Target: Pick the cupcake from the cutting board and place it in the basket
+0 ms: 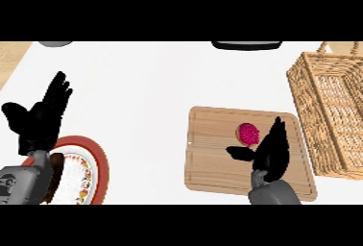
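Cupcake (248, 133) sits on board (212, 166), upper right part. Right hand (273, 153) at cupcake's right edge, fingers straight, thumb spread. Basket (333, 108) right of board. Left hand (39, 120) open, above plate (100, 166).

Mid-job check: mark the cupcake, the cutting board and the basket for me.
cupcake (248, 132), head view, on its pink top.
cutting board (212, 158), head view, on bare wood in its left half.
basket (312, 110), head view, on its woven left wall.

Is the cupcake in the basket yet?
Not yet. The cupcake lies on the cutting board, next to the right hand; the basket stands beside the board.
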{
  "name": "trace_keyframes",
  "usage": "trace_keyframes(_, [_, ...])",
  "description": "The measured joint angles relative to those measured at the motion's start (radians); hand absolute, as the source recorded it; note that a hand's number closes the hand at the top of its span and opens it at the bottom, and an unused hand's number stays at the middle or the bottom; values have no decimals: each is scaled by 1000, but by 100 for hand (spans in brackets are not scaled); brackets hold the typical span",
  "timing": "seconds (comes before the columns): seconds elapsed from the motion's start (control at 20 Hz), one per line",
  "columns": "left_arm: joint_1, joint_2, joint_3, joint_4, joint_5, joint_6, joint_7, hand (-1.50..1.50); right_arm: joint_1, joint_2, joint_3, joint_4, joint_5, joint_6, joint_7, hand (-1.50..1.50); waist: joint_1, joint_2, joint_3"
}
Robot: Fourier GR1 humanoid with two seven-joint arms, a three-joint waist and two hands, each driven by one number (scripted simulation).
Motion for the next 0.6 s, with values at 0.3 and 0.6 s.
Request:
trace_keyframes(0.3, [9, -16, 19, 30, -10, -22, -32, 0, -36, -8, -4, 63, -114, 2, -50, 150, -3, -7, -6])
trace_keyframes(0.6, [17, -28, 25, 18, -23, -30, -28, 0, -53, -20, 4, 88, -172, 26, -91, 150, -5, -15, -15])
